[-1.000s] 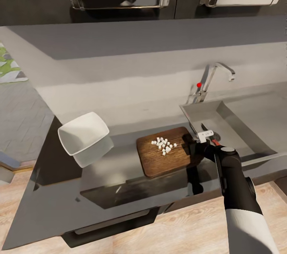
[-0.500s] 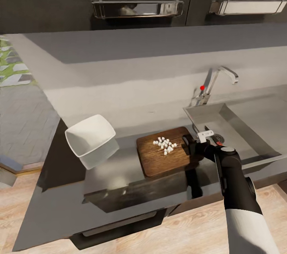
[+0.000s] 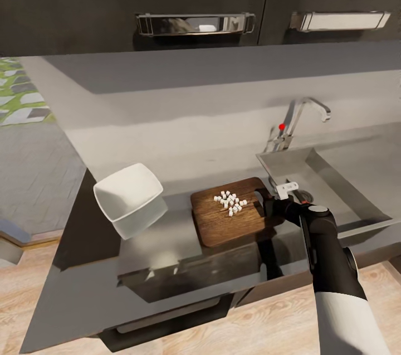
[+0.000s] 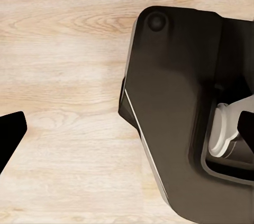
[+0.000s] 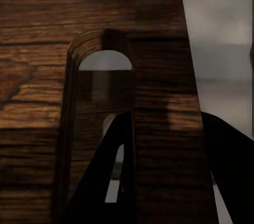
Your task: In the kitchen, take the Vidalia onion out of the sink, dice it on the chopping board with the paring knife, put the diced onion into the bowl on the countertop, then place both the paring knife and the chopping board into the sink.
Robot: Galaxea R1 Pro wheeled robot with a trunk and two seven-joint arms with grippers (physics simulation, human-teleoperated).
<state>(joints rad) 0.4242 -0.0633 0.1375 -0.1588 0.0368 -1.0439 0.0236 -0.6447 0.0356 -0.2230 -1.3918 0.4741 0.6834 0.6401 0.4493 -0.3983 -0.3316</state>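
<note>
Chopping board: the dark wooden chopping board (image 3: 233,218) is held up just above the grey counter (image 3: 167,266), its slot end toward the sink (image 3: 323,176).
Diced onion: a small heap of white diced onion (image 3: 230,202) sits on the board's far half.
Right claw: the right claw (image 3: 267,204) is at the board's slot end; in the right wrist view one dark finger (image 5: 106,171) reaches through the slot (image 5: 100,129) and the other lies along the board's outer edge, so it is clenched on the chopping board (image 5: 79,23).
Right arm: reaches forward from the near right, black forearm over a white upper section, wrist bent down to the board.
Knife: something red and dark shows just beyond the wrist in the sink; too hidden to name.
Bowl: the white square bowl (image 3: 129,196) stands on the counter well left of the board, nothing inside.
Tap: the chrome tap (image 3: 298,121) with its red knob rises behind the sink.
Left claw: the left claw (image 4: 127,129) hangs over the wooden floor (image 4: 63,49) beside the robot's dark base (image 4: 185,102); its fingertips are wide apart, released.
</note>
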